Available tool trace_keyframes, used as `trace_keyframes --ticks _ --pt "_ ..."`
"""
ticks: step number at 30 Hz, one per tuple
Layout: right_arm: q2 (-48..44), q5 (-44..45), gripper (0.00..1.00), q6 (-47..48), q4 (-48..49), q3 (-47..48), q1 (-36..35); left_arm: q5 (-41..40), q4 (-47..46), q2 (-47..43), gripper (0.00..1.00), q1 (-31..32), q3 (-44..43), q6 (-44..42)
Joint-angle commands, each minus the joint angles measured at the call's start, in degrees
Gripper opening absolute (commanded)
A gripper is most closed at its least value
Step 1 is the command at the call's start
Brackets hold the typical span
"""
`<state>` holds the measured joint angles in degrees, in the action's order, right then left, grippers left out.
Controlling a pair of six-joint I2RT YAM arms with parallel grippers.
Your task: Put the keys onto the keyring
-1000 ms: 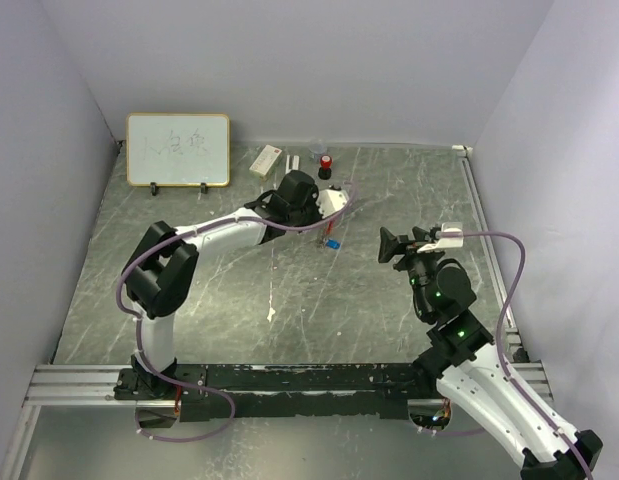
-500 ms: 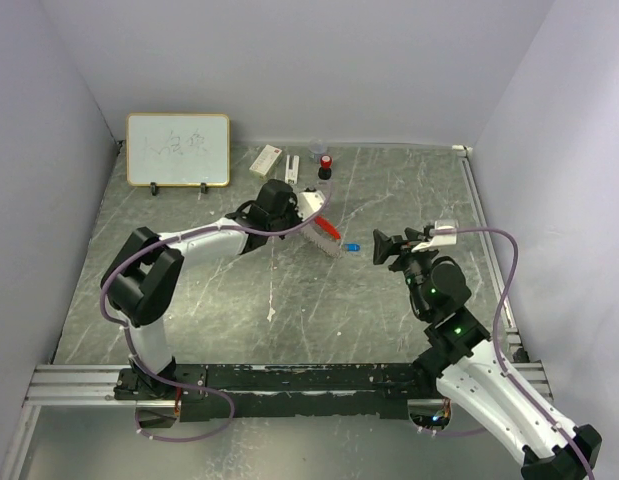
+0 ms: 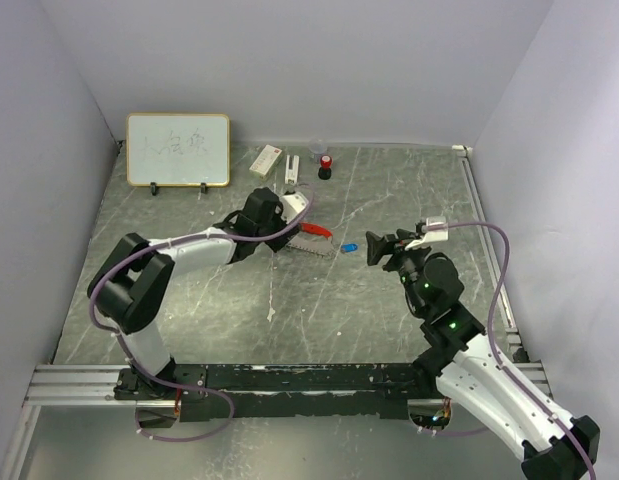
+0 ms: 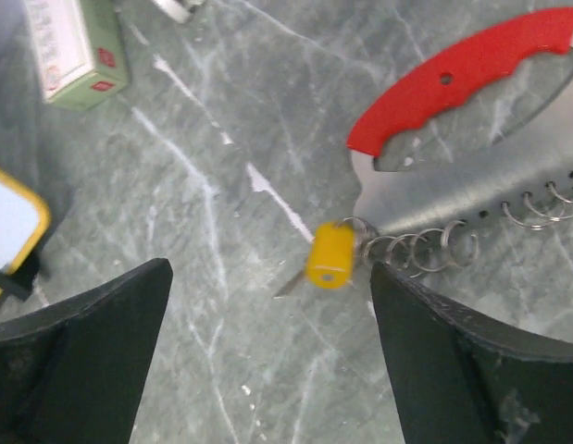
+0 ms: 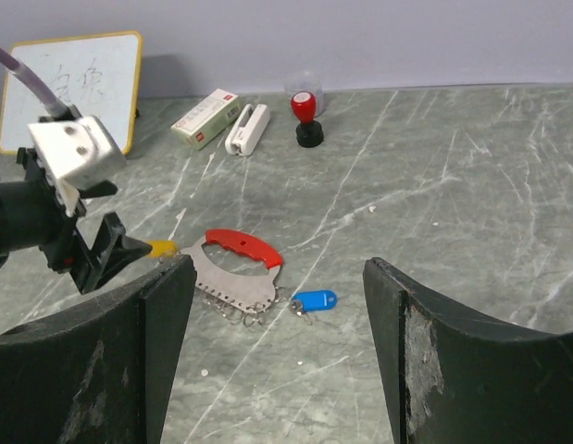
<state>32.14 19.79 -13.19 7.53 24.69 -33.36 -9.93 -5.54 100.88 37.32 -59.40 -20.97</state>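
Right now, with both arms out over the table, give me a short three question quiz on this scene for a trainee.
1. True or false: the left hand stands open over the yellow key.
2. Which lies nearest the right hand? A the blue key, B the red stamp, C the whiteboard.
3. Fill in: the keyring's grip is coloured ____.
Key: 1 true; 2 A; 3 red.
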Motion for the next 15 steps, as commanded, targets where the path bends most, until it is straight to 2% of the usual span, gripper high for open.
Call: trace_keyframes --ticks 1,4,7,8,10,15 --pt "0.5 -1.16 0.74 -1.26 1.97 -0.2 0.12 -10.19 -7.06 -5.14 1.0 -0.38 2.3 5.77" --pt "0.97 -2.09 0.74 -1.84 1.87 0.39 0.13 -19.49 -4.23 -6.91 1.0 -1.64 0.24 14.04" --pt "1.44 -2.78 0.78 -2.67 2.0 0.55 0.19 -21.48 1.2 -8.27 1.0 -2.81 -2.25 20.72" --pt "1.58 -2.63 0.83 -3.27 2.04 0.38 0.15 -21.04 2.61 -8.77 1.0 -2.93 -2.7 22.59" --pt "1.89 -1.76 0.99 -5.02 2.18 -0.01 0.14 -18.29 4.07 -10.56 1.0 -3.04 -2.68 25.56" --pt "1.62 3.39 1.0 -12.82 -3.54 1.59 0.14 -9.53 0.79 -20.38 1.0 -3.09 1.77 31.21"
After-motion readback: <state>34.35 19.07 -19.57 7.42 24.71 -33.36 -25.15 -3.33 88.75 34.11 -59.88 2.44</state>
